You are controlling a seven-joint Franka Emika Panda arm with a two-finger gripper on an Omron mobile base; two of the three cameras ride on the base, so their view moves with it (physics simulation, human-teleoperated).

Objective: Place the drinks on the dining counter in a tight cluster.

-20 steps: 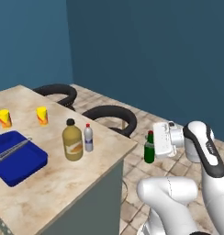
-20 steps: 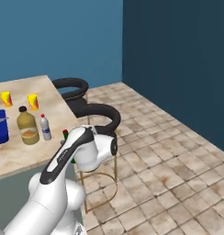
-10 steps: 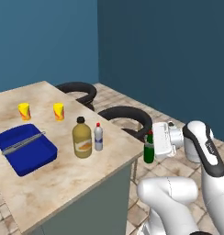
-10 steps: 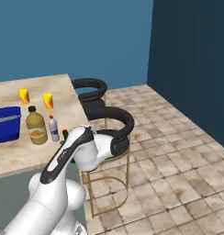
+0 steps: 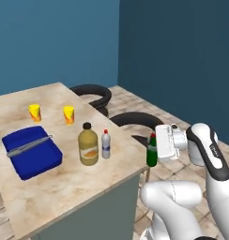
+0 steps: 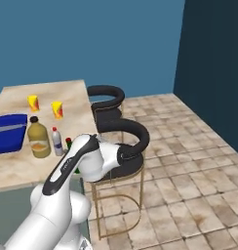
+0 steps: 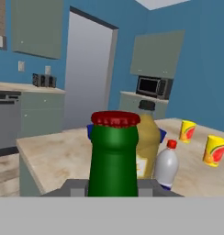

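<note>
While the arm reaches in from the lower right of the left base view, the slim green bottle (image 5: 152,151) is held upright in the gripper (image 5: 156,149), off the edge of the dining counter (image 5: 64,187); the amber bottle (image 5: 88,145) and the small silver-white bottle (image 5: 106,144) are seen standing just beside each other on the top, near a blue tray (image 5: 29,153) and two yellow cups (image 5: 68,115). From the right base view, the green bottle's red cap (image 6: 68,142) is glimpsed behind the arm, near the silver-white bottle. Through the hand view, the green bottle (image 7: 114,156) is shown close up, clasped, with the other two drinks behind it.
</note>
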